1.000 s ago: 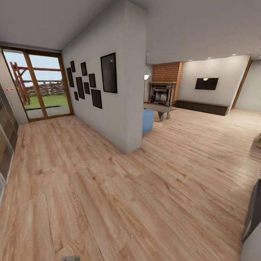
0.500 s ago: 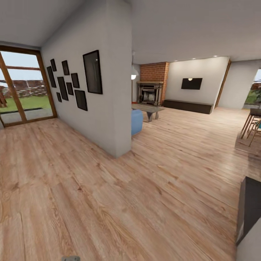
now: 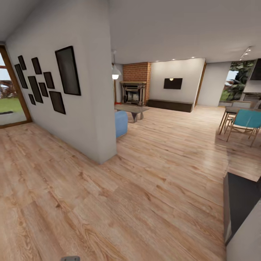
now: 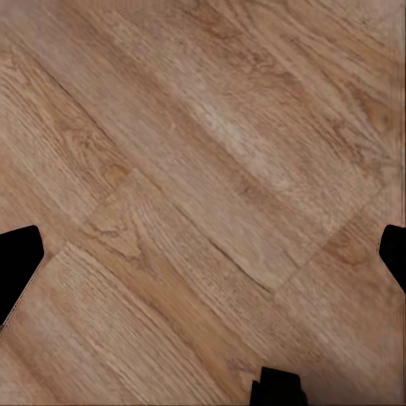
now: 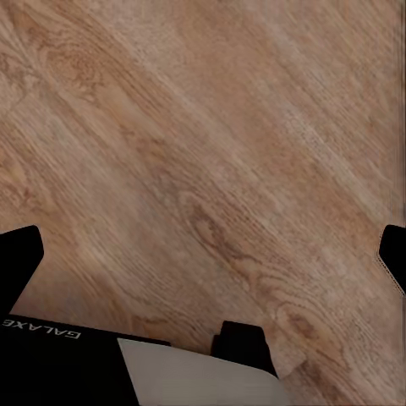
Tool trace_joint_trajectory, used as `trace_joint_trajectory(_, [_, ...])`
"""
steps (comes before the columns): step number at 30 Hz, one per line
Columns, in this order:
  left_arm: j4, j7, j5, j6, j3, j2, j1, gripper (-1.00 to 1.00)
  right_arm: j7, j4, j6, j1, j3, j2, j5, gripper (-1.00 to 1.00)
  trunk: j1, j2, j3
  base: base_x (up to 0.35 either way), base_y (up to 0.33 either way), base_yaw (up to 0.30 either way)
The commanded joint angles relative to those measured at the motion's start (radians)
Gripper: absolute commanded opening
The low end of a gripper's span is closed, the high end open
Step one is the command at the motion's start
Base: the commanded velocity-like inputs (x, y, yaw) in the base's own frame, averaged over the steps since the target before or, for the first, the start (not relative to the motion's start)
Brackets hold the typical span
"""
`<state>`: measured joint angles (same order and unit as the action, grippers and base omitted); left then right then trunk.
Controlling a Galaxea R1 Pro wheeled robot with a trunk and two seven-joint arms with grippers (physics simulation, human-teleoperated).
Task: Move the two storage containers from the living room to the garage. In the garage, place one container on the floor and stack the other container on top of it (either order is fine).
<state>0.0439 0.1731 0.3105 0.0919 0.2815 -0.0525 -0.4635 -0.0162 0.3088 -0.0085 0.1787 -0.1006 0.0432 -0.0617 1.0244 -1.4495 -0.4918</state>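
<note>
The robot stands on the wood-plank floor beside a white partition wall that carries dark picture frames. Beyond it the living room opens, with a brick fireplace, a blue sofa corner and a wall television.

The two storage containers cannot be seen from here, so I cannot tell their position, their direction or their long axis.

The left tool and the right tool are both spread wide over bare planks and hold nothing.

In my judgement the main risk is the base clipping the corner of the partition wall, or the dark cabinet at the right.
</note>
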Motion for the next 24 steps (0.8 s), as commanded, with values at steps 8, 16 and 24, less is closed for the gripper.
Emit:
trace_joint_trajectory(8, [0.003, 0.0, 0.009, 0.006, 0.008, 0.0, -0.001, 1.0, -0.001, 0.0, -0.001, 0.001, -0.001, 0.002, -0.007, 1.0, 0.001, 0.0, -0.001, 0.339, 0.0, -0.276])
trace_joint_trajectory(16, [0.003, 0.0, 0.009, 0.006, 0.008, 0.0, -0.001, 1.0, -0.001, -0.001, -0.001, 0.001, -0.001, 0.001, -0.007, 1.0, 0.001, 0.0, -0.001, 0.339, 0.0, -0.276])
trace_joint_trajectory(24, [0.004, 0.0, 0.009, 0.006, 0.008, 0.0, -0.001, 1.0, -0.001, 0.0, 0.002, 0.001, -0.001, 0.002, -0.006, 1.0, 0.001, 0.0, -0.001, 0.339, 0.0, -0.23])
